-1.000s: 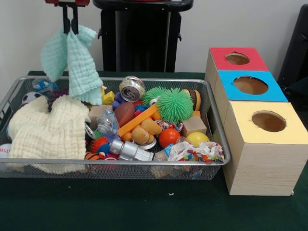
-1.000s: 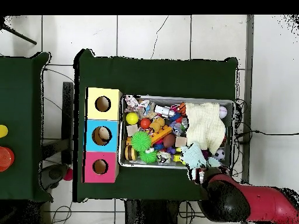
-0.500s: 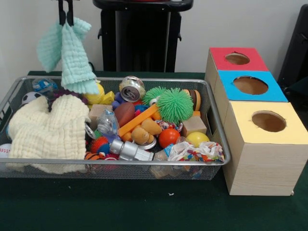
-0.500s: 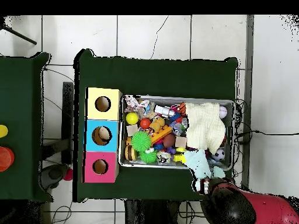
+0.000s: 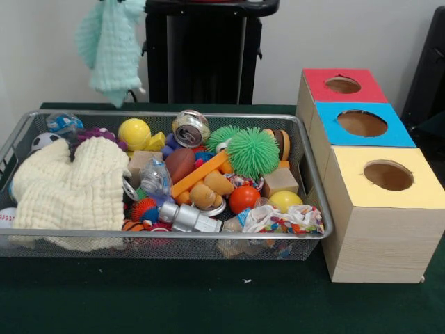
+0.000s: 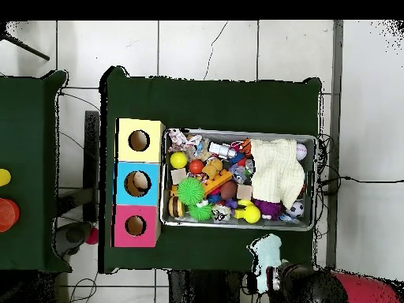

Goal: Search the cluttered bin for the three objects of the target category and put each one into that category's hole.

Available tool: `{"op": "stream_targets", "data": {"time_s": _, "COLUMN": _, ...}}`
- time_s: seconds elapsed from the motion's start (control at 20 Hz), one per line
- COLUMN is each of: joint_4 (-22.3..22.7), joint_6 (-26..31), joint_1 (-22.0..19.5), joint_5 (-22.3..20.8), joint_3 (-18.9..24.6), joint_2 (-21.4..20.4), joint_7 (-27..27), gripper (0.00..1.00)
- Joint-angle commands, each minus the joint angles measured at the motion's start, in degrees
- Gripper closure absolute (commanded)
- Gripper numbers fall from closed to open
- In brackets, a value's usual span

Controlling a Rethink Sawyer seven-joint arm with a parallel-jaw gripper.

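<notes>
While the mint-green waffle cloth (image 5: 110, 43) hangs high above the far left corner of the silver wire-mesh bin (image 5: 208, 235), the front view cuts off whatever holds it. I judge it is being carried aside to uncover the clutter. A smooth yellow ball (image 5: 134, 132) shows beneath it. A tan-yellow plush animal (image 5: 206, 191) lies mid-bin, and a small orange, black-striped plush (image 5: 132, 225) sits against the near wall, beside the large cream cloth (image 5: 69, 188). Neither is in the red-surrounded round hole (image 5: 343, 85) of the pale wooden box, so no sorting looks done.

From overhead, the mint cloth (image 6: 268, 252) hangs over the green tabletop (image 6: 213, 102), clear of the bin's rim (image 6: 237, 132). The gripper (image 6: 273, 276) sits just beside it, closed on the cloth, I judge, since it dangles free. The red hole (image 6: 135, 226) lies well apart.
</notes>
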Motion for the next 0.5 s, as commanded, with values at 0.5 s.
{"op": "stream_targets", "data": {"time_s": 0.5, "joint_4": 2.83, "joint_6": -14.93, "joint_1": -1.70, "joint_5": 10.17, "joint_3": 9.61, "joint_2": 0.07, "joint_7": -7.88, "gripper": 0.00}}
